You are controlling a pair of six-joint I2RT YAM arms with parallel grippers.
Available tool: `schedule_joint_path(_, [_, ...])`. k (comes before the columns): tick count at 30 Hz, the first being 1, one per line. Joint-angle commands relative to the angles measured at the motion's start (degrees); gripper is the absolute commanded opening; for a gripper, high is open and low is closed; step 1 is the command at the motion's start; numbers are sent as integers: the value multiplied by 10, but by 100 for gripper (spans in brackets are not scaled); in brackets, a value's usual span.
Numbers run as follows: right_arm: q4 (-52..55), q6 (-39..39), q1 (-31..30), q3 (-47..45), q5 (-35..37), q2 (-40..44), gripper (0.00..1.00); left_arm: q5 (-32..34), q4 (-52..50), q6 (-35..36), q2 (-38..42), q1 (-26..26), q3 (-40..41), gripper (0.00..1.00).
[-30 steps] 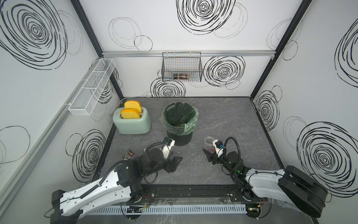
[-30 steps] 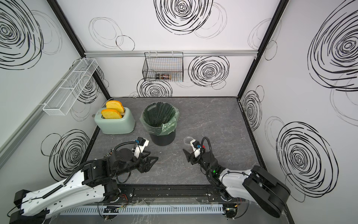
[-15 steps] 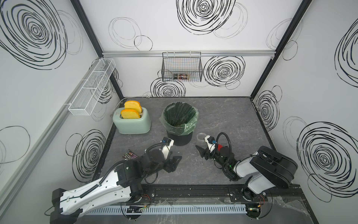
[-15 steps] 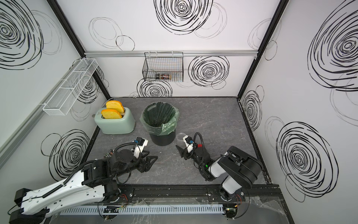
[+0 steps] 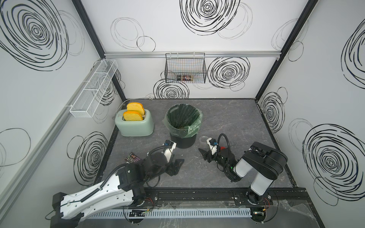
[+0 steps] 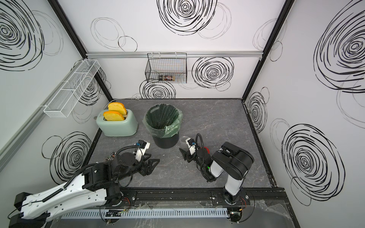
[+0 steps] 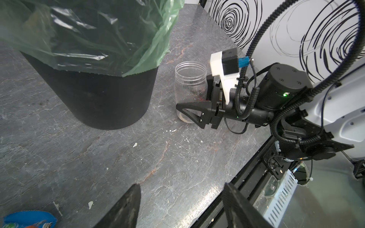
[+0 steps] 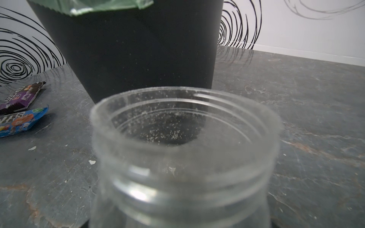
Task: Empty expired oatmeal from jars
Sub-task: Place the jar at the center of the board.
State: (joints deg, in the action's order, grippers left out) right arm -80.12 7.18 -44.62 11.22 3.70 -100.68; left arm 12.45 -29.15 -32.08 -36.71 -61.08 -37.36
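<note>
The right gripper (image 5: 203,151) has brought the small clear plastic jar (image 7: 190,86) closer to the black, green-lined bin (image 5: 182,141) — its jaws clasp it upright on the grey table (image 5: 227,118), lidless, only oatmeal (image 8: 156,136) flecks inside. Emptying looks finished — release remains. The left gripper (image 7: 181,189) has jaws wide, empty.

Open clear jar (image 7: 189,84) upright beside black bin (image 7: 94,94), right fingers (image 7: 197,104) around its base
</note>
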Motion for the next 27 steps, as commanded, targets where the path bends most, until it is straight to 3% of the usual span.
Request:
schedule_joint_path(1, [-46, 13, 1, 2, -5, -22, 55, 20, -2, -13, 11, -2, 3, 71])
schedule_joint_path(12, [-66, 2, -16, -14, 3, -22, 84, 19, 2, -14, 4, -2, 4, 71])
schedule_joint_path(27, [11, -16, -23, -12, 23, 54, 98, 13, 7, -11, -11, -1, -4, 71])
